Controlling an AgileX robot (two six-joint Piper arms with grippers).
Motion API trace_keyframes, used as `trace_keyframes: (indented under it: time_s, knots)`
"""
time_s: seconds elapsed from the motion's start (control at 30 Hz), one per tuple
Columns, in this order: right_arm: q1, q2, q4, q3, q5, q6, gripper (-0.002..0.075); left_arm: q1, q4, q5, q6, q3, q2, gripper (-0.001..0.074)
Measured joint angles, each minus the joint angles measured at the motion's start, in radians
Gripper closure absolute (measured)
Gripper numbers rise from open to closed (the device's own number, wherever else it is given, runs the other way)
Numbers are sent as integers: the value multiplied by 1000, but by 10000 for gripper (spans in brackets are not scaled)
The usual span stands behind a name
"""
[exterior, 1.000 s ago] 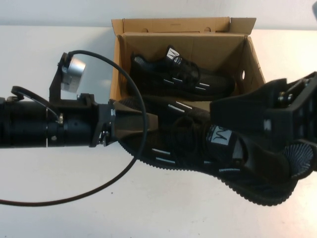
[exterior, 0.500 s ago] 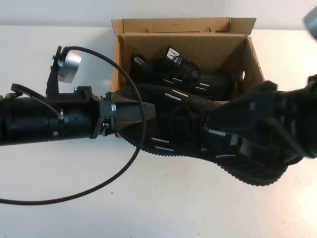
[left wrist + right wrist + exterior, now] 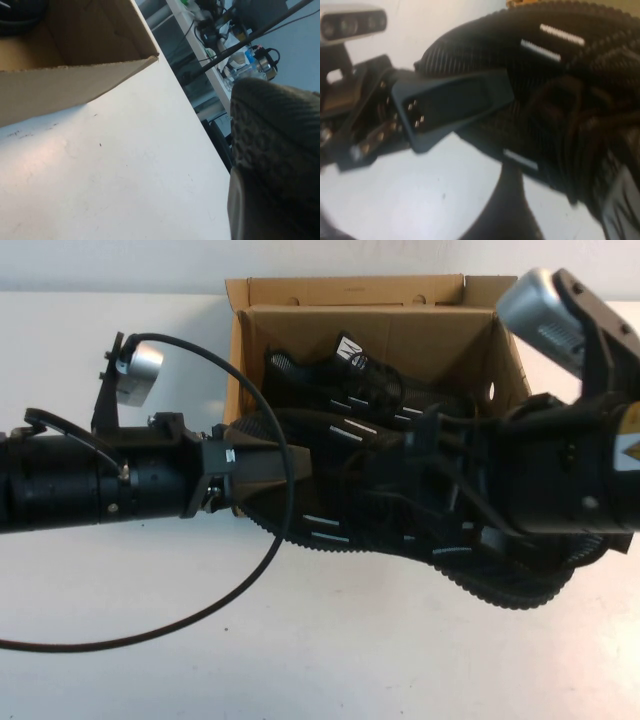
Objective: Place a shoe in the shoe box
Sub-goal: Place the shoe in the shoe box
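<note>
A white table (image 3: 300, 660) fills the high view, with a brown corrugated cardboard shoe box (image 3: 370, 325) standing open at its far edge, short flaps up and a small oval hole in its right end wall. Inside the box, along the far side, lies one black mesh sneaker with white dash marks and a white logo tag on its tongue (image 3: 350, 365).

A second, matching black mesh sneaker with a ridged black sole (image 3: 340, 505) is held between the two arms, over the box's near wall and the table just in front of it. Its toe points to the robot's left and its heel to the right.

The left gripper (image 3: 262, 480) reaches in from the left and is clamped on the toe end of this shoe. In the right wrist view, one of its dark wedge-shaped fingers (image 3: 452, 105) lies flat against the mesh upper (image 3: 560, 100). In the left wrist view, the shoe's sole (image 3: 277, 145) fills the right side, with the cardboard box (image 3: 75, 80) at the upper left.

The right gripper (image 3: 450, 490) comes in from the right over the shoe's laces and heel. Its fingers are hard to make out among the black shoe and arm, but they are open.
</note>
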Motion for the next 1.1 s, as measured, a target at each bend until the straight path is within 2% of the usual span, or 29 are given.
trace_keyframes:
  time_s: [0.13, 0.23, 0.3, 0.4, 0.47, 0.53, 0.7, 0.77, 0.87, 0.97, 1.1]
  knots:
    - [0, 47, 8, 0, -47, 0, 214, 0, -2, 0, 0, 0, 0, 599]
    - [0, 76, 26, 0, -67, -6, 272, 0, -5, -1, 0, 0, 0, 599]
    - [0, 90, 37, 0, -70, -31, 363, 0, -5, -8, 5, 0, 0, 599]
    - [-3, 98, 57, 2, -73, -96, 579, 0, -5, -8, 17, 0, 0, 600]
    - [-4, 101, 67, 3, -73, -132, 669, 0, -5, 1, 27, 0, 0, 600]
    - [-5, 101, 74, 3, -73, -160, 707, 0, -5, 7, 31, 0, 0, 600]
    - [-6, 101, 76, 3, -73, -179, 724, 2, 10, 26, -2, -2, 0, 581]
    - [-6, 95, 76, 5, -66, -190, 725, 2, 19, 51, -48, -10, 0, 462]
    - [-6, 87, 78, 5, -55, -208, 726, 2, 27, 100, -120, -19, 0, 186]
    - [-6, 78, 81, 5, -39, -226, 726, 2, 40, 125, -151, -42, 0, 83]
    - [-6, 57, 78, 5, -9, -232, 727, 2, 62, 123, -148, -85, 0, 66]
